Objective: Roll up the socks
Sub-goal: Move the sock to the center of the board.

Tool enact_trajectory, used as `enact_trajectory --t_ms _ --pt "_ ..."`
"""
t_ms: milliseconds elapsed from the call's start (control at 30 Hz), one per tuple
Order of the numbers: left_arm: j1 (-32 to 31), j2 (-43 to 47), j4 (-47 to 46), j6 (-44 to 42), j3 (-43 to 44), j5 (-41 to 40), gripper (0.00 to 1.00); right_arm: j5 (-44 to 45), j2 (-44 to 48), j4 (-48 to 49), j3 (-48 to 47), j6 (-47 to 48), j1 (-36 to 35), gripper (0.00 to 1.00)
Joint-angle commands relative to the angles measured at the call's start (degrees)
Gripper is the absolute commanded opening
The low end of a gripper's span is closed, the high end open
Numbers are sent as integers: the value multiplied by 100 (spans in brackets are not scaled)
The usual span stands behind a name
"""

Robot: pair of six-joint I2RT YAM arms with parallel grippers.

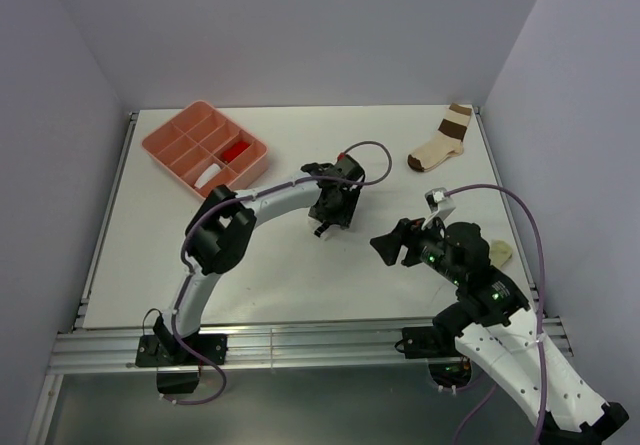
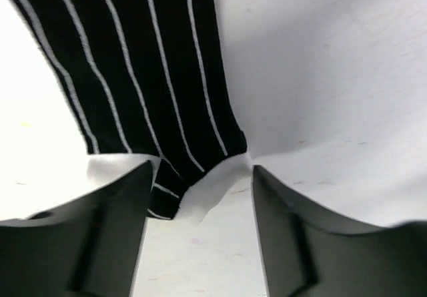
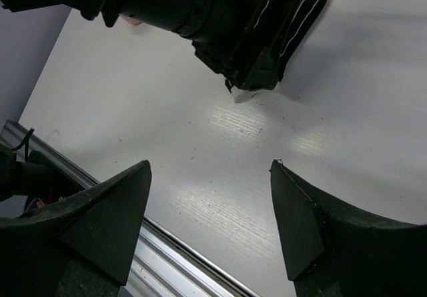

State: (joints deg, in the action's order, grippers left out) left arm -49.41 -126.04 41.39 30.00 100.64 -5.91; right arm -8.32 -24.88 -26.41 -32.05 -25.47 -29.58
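Fingers of the right gripper (image 3: 210, 223) are held wide and empty above the near worktop (image 1: 150, 255), evidently in reserve. Beyond, the left gripper (image 2: 200, 177) is set parted astride the end of the striped sock (image 2: 153, 77), mid-worktop, seemingly to pinch it for rolling.

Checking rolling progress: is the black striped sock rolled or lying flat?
Flat: left wrist view shows the striped sock spread on the table, its end between the left gripper's fingers.
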Motion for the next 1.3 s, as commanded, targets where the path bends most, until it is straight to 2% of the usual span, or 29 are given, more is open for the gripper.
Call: enact_trajectory --t_ms 0,33,100,233,433,533,700,833,967,1067,1133,1200,1267 --pt "-16 623 64 -1029 62 -480 69 -30 106 -4 -363 113 32 79" --pt "-42 946 -16 -1144 -122 -498 73 -12 115 -21 -380 95 32 79" --pt "-156 1238 -296 -1521 -386 -621 74 -12 185 -22 -416 78 32 79" --pt "-201 1582 -797 -1953 -1001 -893 68 23 265 -22 -372 -27 32 79" --pt "-166 916 -1343 -2490 -573 -1219 57 119 89 -57 -372 -326 40 78" --pt "1 468 -1484 -2569 -109 -1175 54 164 10 -153 -477 -502 32 78" --pt "396 10 -1800 -2473 193 -729 51 67 -34 -136 -267 -608 32 77" --pt "686 -350 -1722 -2130 237 -596 48 111 -25 -162 -266 -740 32 77" --pt "748 -352 -1564 -1551 -79 -884 47 234 28 -197 -284 -722 32 77" --pt "748 -176 -1257 -814 -465 -1226 45 278 -16 -145 -240 -678 32 77" --pt "757 -88 -557 -15 -536 -1464 45 243 -43 -66 -187 -696 32 77" --pt "740 17 -106 984 -615 -1404 45 225 -69 74 -126 -713 32 77" --pt "731 254 149 1533 -861 -1203 45 216 -87 197 -91 -696 32 77"
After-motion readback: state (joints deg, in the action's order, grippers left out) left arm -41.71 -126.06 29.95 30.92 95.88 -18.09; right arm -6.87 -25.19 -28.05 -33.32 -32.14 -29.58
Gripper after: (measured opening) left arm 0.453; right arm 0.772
